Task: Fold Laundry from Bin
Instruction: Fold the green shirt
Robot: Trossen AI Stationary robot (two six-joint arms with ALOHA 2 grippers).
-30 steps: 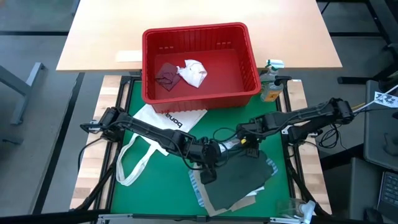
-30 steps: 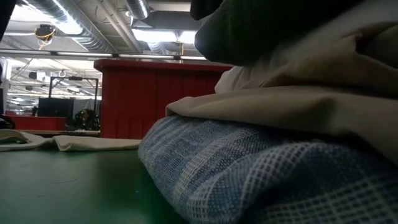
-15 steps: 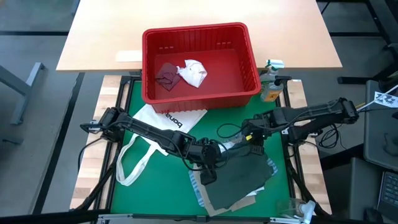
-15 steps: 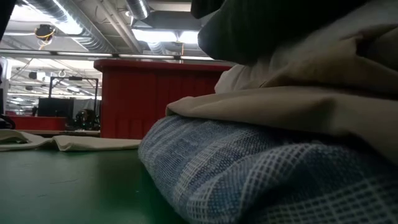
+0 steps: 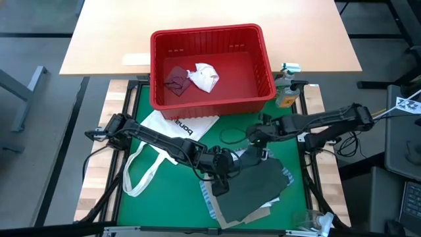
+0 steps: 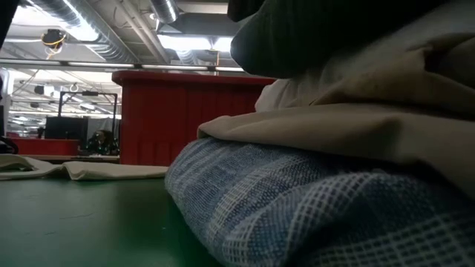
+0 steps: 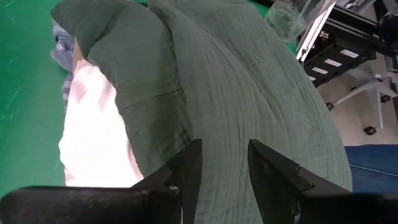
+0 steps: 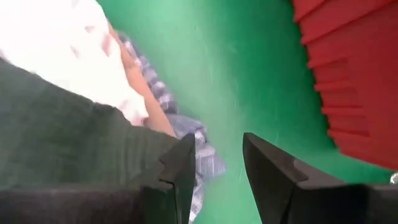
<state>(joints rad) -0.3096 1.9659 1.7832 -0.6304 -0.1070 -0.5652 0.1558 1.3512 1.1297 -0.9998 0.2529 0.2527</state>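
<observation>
Both pincers sit spread, holding nothing: left pincer (image 5: pixel 225 172) over the green top (image 5: pixel 253 191), likely to flatten it; right pincer (image 5: pixel 253 141) beside the pile's far edge.

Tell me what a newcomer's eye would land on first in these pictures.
First the red bin at the table's far side, holding only a small maroon piece and a small white piece. Next the stack of laundry on the green mat near the front edge, with the dark green-grey top uppermost. The left gripper and right gripper meet at that stack, jaws parted, and a white tote bag lies to the left.
</observation>
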